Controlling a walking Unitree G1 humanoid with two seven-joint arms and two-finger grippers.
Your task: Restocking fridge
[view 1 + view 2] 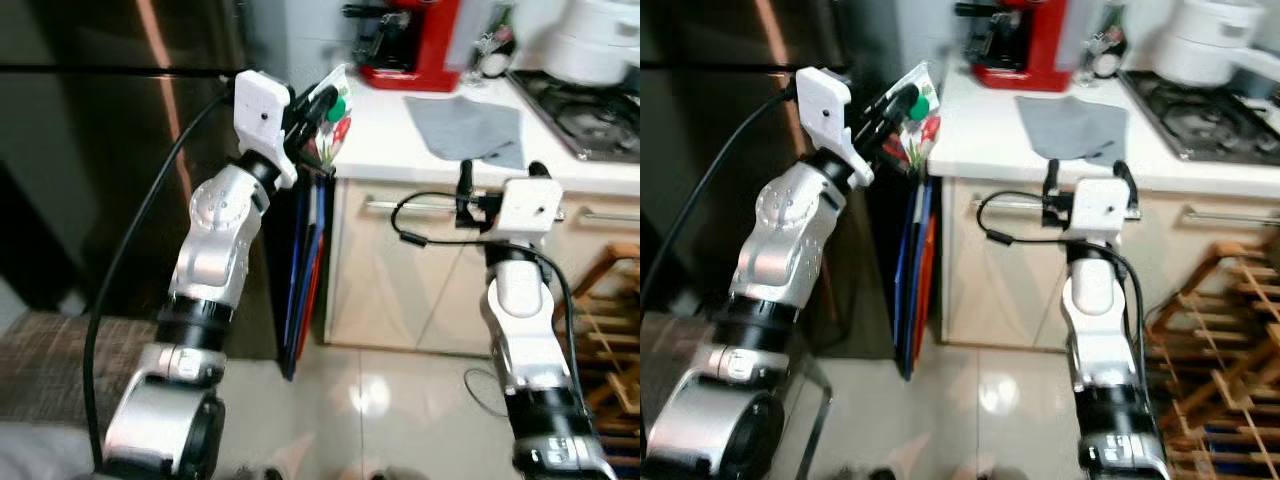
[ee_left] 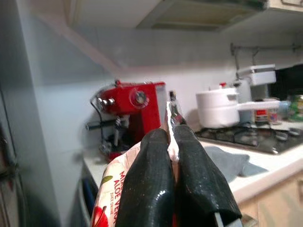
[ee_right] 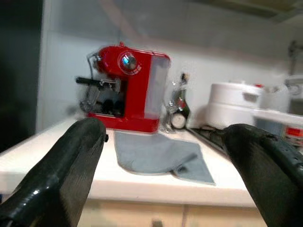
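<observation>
Left wrist view: left gripper (image 2: 173,156) pinched tight on the top edge of a pouch (image 2: 113,189), print partly readable.
Pouch place: held raised beside the table (image 1: 400,140) corner, next to the dark fridge (image 1: 90,150).
Right gripper (image 3: 165,165): fingers wide apart, nothing held, low in front of the table.
Handling: pouch looked soft, light, crinkly; likely to swing, slip if gripped by thin seam only.
Hold: top seam, firm pinch.

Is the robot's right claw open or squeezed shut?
Open. The right gripper has its two black fingers far apart, with nothing between them; past the gap lie the grey cloth and the red coffee machine.
</observation>
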